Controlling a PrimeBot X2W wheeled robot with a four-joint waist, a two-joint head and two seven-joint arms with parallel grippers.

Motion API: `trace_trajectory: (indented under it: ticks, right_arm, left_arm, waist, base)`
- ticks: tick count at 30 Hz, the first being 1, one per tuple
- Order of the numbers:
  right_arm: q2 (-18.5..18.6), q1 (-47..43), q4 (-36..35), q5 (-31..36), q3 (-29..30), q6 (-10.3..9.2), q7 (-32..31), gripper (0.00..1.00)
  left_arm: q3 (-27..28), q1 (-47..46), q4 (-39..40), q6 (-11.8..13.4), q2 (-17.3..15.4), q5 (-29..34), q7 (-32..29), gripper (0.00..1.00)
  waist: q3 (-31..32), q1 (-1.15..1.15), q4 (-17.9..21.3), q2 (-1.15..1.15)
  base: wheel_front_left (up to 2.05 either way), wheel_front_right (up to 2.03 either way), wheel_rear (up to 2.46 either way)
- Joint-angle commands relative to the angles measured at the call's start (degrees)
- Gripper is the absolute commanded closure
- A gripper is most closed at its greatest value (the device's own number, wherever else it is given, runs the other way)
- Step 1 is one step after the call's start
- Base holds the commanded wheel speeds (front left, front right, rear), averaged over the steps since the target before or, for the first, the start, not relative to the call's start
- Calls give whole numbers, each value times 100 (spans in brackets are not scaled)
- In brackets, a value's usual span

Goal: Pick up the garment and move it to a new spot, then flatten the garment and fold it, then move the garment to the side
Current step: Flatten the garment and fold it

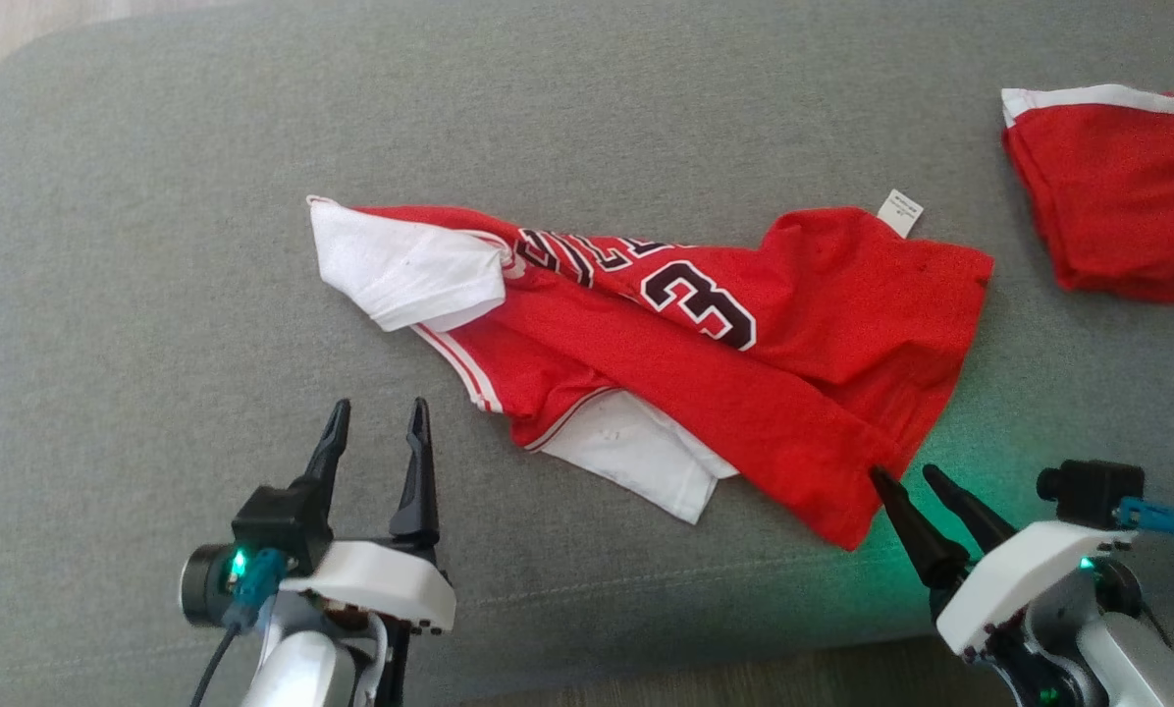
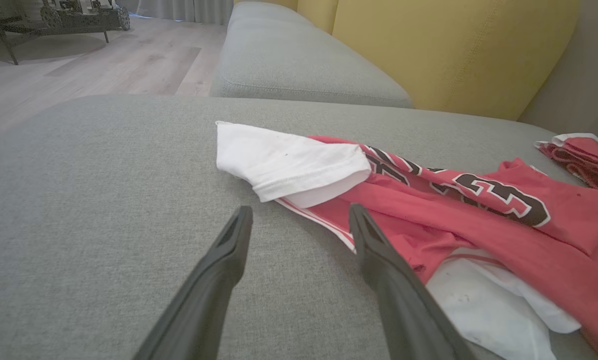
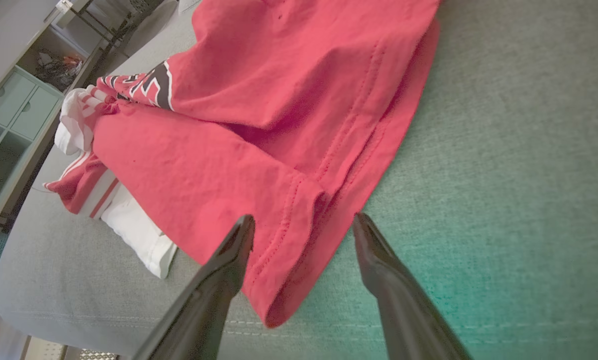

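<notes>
The main risk sits at the right gripper. The bottom hem corner of the red jersey lies between its jaws in doubled layers. A close here could pinch only the top layer, or a thick wad of both. Either way the cloth would come up twisted rather than spread, and the flattening would be harder. That corner also lies close to the front seam of the grey sofa cushion, just under the jaws. A pull back toward the wrist could therefore drag the cloth over the edge.

The left gripper has a different risk: its jaws stand over bare cushion. The striped trim is just beyond the right fingertip and the white sleeve lies ahead of both tips. A close without reaching further would catch nothing, or only upholstery. A second red garment lies well beyond and outboard of the right jaws (easy to sweep along if the jersey is hauled that way).

Both pairs of jaws stand wide apart. The left pair holds and touches nothing. The right pair straddles the hem with one fingertip over the cloth, clamped on nothing. The jersey lies crumpled on the cushion ahead of and between the two grippers.
</notes>
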State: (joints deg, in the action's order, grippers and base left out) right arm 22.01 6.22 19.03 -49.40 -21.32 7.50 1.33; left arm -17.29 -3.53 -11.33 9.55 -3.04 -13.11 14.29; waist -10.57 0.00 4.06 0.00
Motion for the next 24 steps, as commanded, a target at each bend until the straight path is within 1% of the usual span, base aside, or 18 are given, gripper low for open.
trace_trajectory:
  ticks: [1,6,7,8,9,10,14,15,20,24]
  right_arm:
    - [-5,1,-152,9,56,-1,-5,0]
    - [-153,140,-2,17,185,-1,-90,0]
    - [-167,164,30,22,187,-1,-107,6]
    - [-178,183,54,24,195,-1,-113,15]
    - [-187,202,80,24,203,-1,-117,31]
    - [-188,220,108,30,205,-1,-120,52]
    - [-203,304,198,51,239,-1,-47,82]
    - [-213,329,221,56,239,-1,-34,100]
    - [-229,456,312,82,199,-1,90,100]
    - [-109,470,288,165,299,-1,319,100]
  left_arm:
    - [135,-177,149,-4,16,50,71,0]
    - [86,-211,141,-5,16,63,71,0]
    - [83,-219,136,-6,16,64,71,0]
    - [81,-225,133,-4,16,64,71,0]
    - [79,-228,134,-1,16,63,71,0]
    - [76,-228,134,3,16,62,71,0]
    - [81,-211,128,18,16,53,71,0]
    - [84,-204,120,19,16,46,71,0]
    - [65,-192,72,21,16,6,71,0]
    - [71,-201,68,21,16,10,71,0]
  waist:
    - [-24,0,-40,0]
    - [-64,0,-151,0]
    - [-70,0,-171,0]
    - [-74,0,-189,0]
    - [-77,0,-204,0]
    - [-80,0,-216,0]
    - [-78,0,-224,0]
    - [-75,0,-218,0]
    - [-55,0,-182,0]
    - [-52,0,-167,0]
  base:
    - [0,0,0]
    - [0,0,0]
    - [0,0,0]
    - [0,0,0]
    - [0,0,0]
    - [0,0,0]
    - [0,0,0]
    - [0,0,0]
    - [0,0,0]
    - [0,0,0]
